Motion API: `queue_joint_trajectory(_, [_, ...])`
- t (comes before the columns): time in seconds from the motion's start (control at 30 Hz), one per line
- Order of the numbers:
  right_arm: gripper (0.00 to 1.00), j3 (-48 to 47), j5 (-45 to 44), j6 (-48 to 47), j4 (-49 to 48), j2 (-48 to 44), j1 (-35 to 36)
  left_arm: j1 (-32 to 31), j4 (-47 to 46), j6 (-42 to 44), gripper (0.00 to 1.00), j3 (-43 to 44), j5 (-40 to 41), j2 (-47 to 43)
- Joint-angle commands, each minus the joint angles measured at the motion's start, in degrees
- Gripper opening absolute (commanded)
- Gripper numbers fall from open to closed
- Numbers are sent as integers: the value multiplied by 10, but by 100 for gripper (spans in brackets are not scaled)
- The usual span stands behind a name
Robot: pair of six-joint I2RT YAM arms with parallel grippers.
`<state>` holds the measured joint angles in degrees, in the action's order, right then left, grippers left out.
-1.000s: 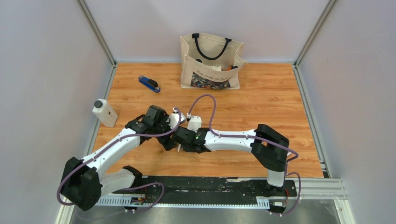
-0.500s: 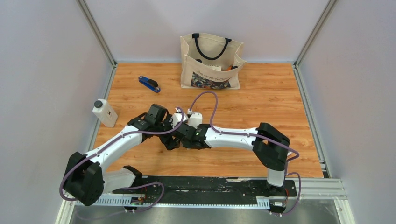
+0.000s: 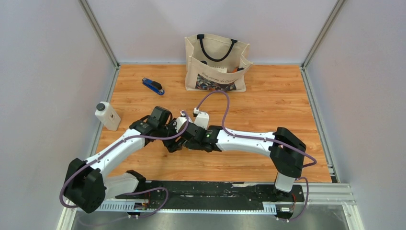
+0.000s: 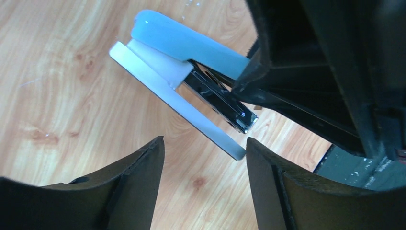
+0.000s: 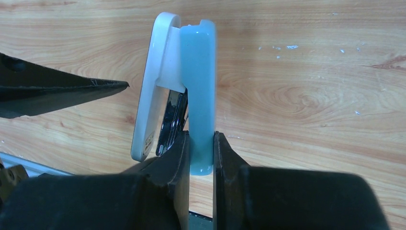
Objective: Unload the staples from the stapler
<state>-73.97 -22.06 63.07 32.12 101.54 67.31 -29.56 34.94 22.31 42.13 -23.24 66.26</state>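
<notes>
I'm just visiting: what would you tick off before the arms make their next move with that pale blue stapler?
1. Pale blue plastic stapler with white base clamped in the right jaws: ok.
2. Stapler hinged open, shiny metal staple channel exposed: ok.
3. Left jaws open, aimed at the stapler's open end: ok.
4. Staples visible in the channel: cannot tell.
5. Dark blue stapler on the wooden table, well away from both arms: ok.
</notes>
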Motion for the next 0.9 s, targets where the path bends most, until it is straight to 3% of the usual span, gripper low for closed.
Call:
queue_joint_trajectory(0.0, [0, 5, -3, -8, -47, -37, 7, -2, -4, 30, 70, 23, 39, -24])
queue_joint_trajectory(0.27, [0, 57, 15, -35, -96, -60, 19, -2, -21, 47, 60, 18, 97, -63])
queue_joint_trajectory(0.57, [0, 131, 38, -164, -206, -112, 26, -1, -3, 87, 42, 1, 149, -111])
queue_joint_trajectory(0.7, [0, 129, 57, -212, -239, -116, 36, -2, -1, 92, 34, -20, 166, -138])
queue_joint_trajectory(0.87, [0, 89, 62, -241, -232, -89, 57, -2, 11, 97, 32, -36, 194, -169])
